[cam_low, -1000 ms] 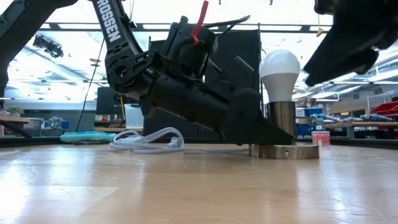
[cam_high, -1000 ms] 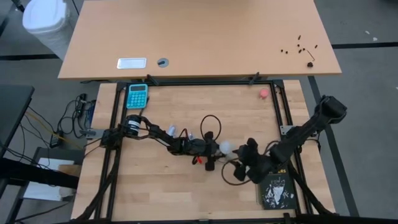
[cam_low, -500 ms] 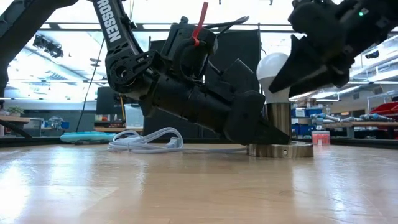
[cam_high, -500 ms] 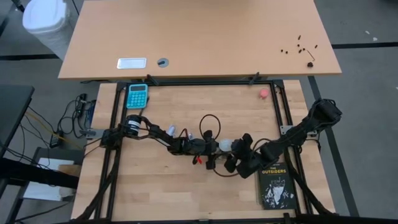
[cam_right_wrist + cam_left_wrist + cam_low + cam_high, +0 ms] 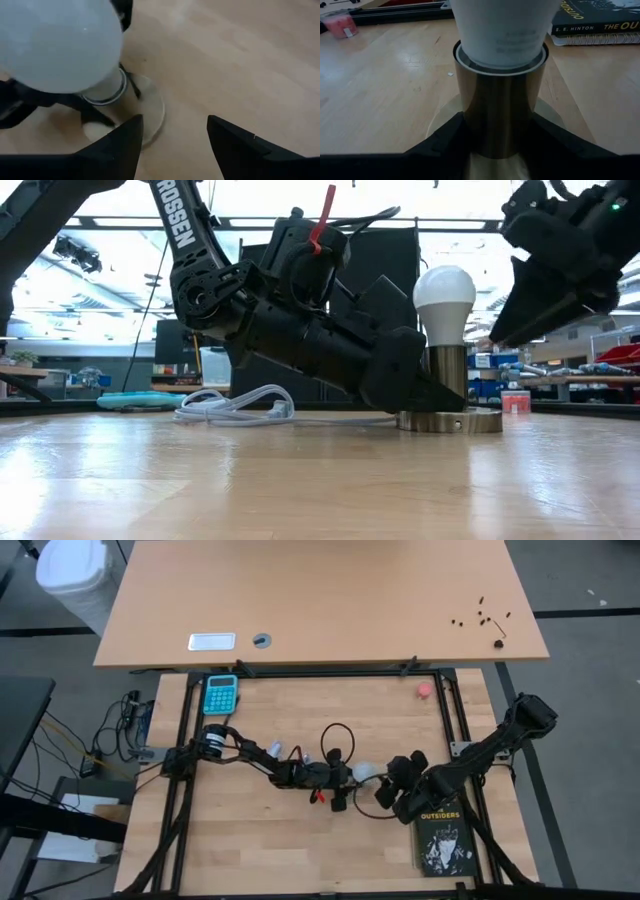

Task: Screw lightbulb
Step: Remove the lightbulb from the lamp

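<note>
The white lightbulb [image 5: 446, 295] stands upright with its neck in the brass socket [image 5: 451, 375], near the table's middle [image 5: 365, 772]. My left gripper [image 5: 502, 137] reaches in from the table's left and is shut on the socket's column. My right gripper [image 5: 175, 142] hovers open just to the right of the bulb and above the table [image 5: 388, 785], clear of the bulb. Nothing is between its fingers. In the right wrist view the bulb [image 5: 55, 45] lies off to one side of its fingers. My left gripper pinches the socket's brass column [image 5: 502, 115] between its two fingers [image 5: 445, 140], low down just above the base disc. The fingers come nearly level from the table's left, one on either side. The socket stands upright, its round base [image 5: 450, 421] flat on the table.
A black book [image 5: 443, 838] lies near the front right, under my right arm. A white coiled cord [image 5: 235, 405] trails behind my left arm. A teal calculator [image 5: 221, 693] sits far left and a pink round object [image 5: 425, 690] far right. Black frame rails [image 5: 440, 675] border the table.
My right gripper moved left up to the bulb half a second ago, then drew back toward the table's right, rolling its wrist. It now stands off the bulb. The bulb, the socket and my left gripper have kept still.
</note>
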You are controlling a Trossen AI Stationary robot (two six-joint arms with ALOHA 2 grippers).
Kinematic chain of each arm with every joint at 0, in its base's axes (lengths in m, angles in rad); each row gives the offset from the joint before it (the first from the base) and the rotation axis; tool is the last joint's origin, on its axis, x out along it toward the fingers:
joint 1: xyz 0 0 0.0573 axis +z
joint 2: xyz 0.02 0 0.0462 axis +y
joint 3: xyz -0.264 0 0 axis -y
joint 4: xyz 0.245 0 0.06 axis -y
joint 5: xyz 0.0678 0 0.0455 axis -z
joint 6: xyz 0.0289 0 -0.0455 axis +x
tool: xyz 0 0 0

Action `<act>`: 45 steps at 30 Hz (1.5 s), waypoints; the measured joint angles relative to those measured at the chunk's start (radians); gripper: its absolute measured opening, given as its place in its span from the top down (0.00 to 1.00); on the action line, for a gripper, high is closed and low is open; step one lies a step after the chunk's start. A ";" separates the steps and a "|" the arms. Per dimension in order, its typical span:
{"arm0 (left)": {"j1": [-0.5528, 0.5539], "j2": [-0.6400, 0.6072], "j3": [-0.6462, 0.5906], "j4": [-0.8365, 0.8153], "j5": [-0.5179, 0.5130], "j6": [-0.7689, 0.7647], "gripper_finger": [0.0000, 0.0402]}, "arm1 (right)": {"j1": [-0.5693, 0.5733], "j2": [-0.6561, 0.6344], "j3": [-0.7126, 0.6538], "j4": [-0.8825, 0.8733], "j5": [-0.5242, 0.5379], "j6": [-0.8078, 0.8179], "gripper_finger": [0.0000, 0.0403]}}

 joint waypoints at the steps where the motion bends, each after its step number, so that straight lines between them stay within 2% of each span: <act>1: 0.000 0.000 0.000 0.000 0.000 0.000 0.52 | 0.006 0.001 0.000 0.013 0.000 -0.010 0.43; 9: 0.000 0.000 0.000 -0.001 0.001 -0.003 0.52 | 0.014 0.001 0.000 0.329 -0.011 -0.328 0.43; 13: 0.000 0.000 0.000 -0.001 0.001 -0.005 0.52 | -0.032 0.001 0.000 0.343 -0.017 -0.358 0.43; 19: 0.000 -0.001 0.000 0.000 0.001 -0.008 0.52 | -0.092 0.001 0.000 0.392 -0.087 -0.439 0.43; 22: 0.000 -0.001 0.000 0.000 0.001 -0.008 0.52 | -0.109 0.001 0.000 0.363 -0.098 -0.453 0.43; 25: 0.001 -0.001 0.000 -0.001 0.001 -0.008 0.52 | -0.111 -0.001 0.000 0.262 -0.095 -0.424 0.43; 28: 0.000 -0.001 0.000 -0.002 0.005 -0.004 0.52 | -0.109 -0.012 0.000 0.053 -0.028 -0.247 0.43; 30: 0.000 -0.001 0.000 -0.002 0.009 -0.004 0.52 | -0.105 -0.014 0.000 -0.012 -0.013 -0.155 0.43; 31: 0.000 -0.001 0.000 -0.002 0.010 -0.004 0.52 | -0.095 -0.014 0.000 -0.008 -0.035 -0.160 0.43; 36: 0.000 -0.001 0.000 0.000 0.014 -0.004 0.52 | -0.068 -0.014 0.000 0.193 -0.229 -0.319 0.43; 41: 0.000 -0.001 0.000 0.000 0.013 -0.004 0.52 | -0.075 -0.014 0.000 0.343 -0.216 -0.445 0.43; 45: 0.000 -0.001 0.000 0.000 0.008 -0.008 0.52 | -0.118 -0.014 0.000 0.366 -0.211 -0.491 0.43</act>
